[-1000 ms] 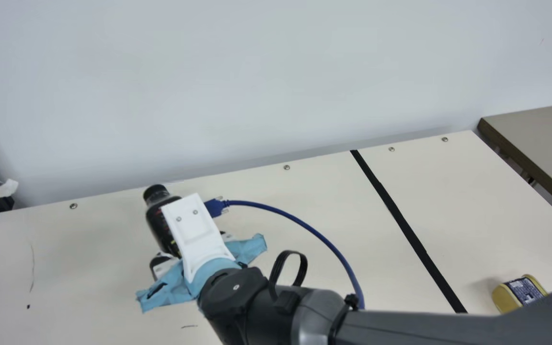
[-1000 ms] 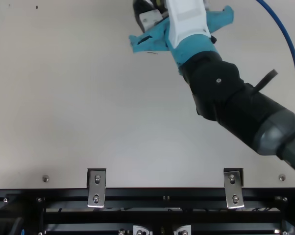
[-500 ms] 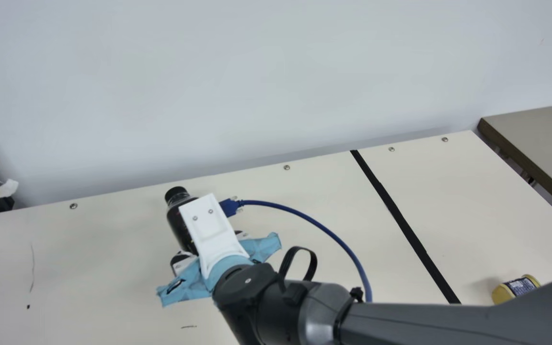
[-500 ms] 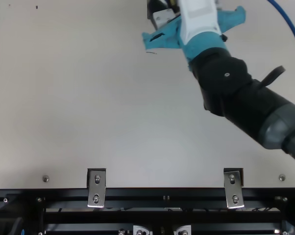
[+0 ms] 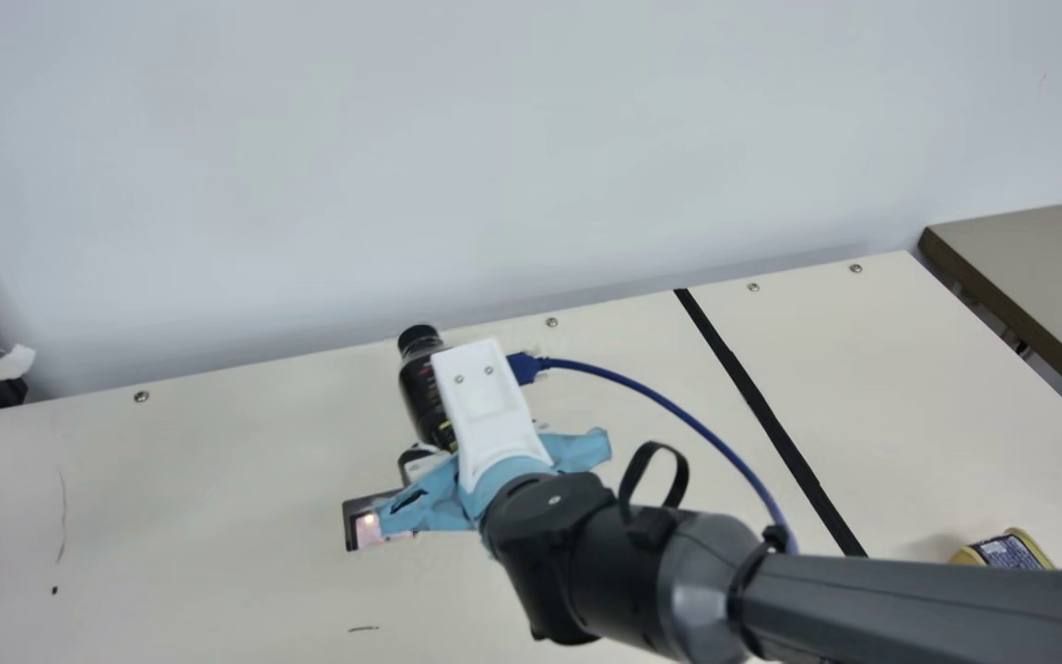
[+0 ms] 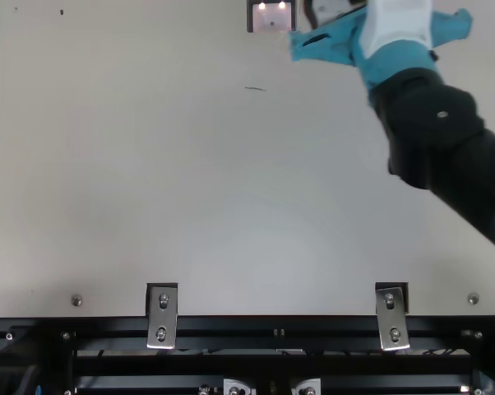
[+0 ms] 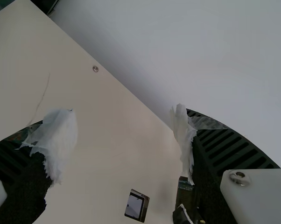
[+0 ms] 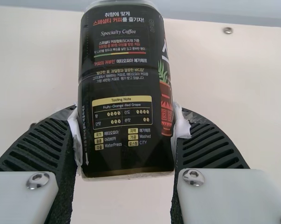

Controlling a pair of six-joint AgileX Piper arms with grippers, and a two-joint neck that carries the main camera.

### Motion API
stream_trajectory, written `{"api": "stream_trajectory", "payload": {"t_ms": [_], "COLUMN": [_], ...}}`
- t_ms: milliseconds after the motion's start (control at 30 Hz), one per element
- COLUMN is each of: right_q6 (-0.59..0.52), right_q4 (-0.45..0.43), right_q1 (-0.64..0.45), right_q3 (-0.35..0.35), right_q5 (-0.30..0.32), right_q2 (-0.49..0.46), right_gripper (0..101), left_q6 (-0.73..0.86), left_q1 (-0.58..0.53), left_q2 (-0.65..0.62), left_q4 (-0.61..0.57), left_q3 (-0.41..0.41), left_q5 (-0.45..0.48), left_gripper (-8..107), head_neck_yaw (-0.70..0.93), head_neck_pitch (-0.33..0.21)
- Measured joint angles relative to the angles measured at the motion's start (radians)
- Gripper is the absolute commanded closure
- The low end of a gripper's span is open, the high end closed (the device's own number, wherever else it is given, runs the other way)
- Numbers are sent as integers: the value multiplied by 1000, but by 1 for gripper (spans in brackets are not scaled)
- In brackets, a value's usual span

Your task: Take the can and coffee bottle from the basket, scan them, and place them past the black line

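Coffee bottle (image 5: 422, 397), clamped in my right pincer (image 8: 126, 123), has swung off the scanner (image 5: 367, 527) toward the black line (image 5: 771, 429); placing beside the can (image 5: 1008, 551) likely follows. My left pincer's (image 7: 124, 123) fingers stand apart.

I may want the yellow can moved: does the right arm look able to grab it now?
Probably not: its fingers are closed on the coffee bottle, which likely must be released before grasping the yellow can.

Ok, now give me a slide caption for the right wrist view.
Black printed coffee bottle clamped between the ribbed fingers of the right gripper, cream table behind.
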Motion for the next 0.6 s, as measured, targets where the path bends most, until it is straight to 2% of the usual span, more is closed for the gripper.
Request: {"api": "stream_trajectory", "payload": {"t_ms": [367, 500, 600], "right_q6": [17, 88, 137], "right_q4": [-13, -66, -68], "right_q1": [-11, -12, -23], "right_q3": [21, 26, 45], "right_q5": [-18, -29, -43], "right_q2": [-15, -32, -59], "right_gripper": [101, 101, 101], "left_q6": [0, 0, 0], "left_q1": [0, 0, 0], "left_q2": [0, 0, 0], "left_q4": [0, 0, 0], "left_q3": [0, 0, 0], "left_q5": [0, 0, 0], "left_gripper": [9, 9, 9], "head_neck_yaw": [0, 0, 0], "head_neck_pitch": [0, 0, 0]}}
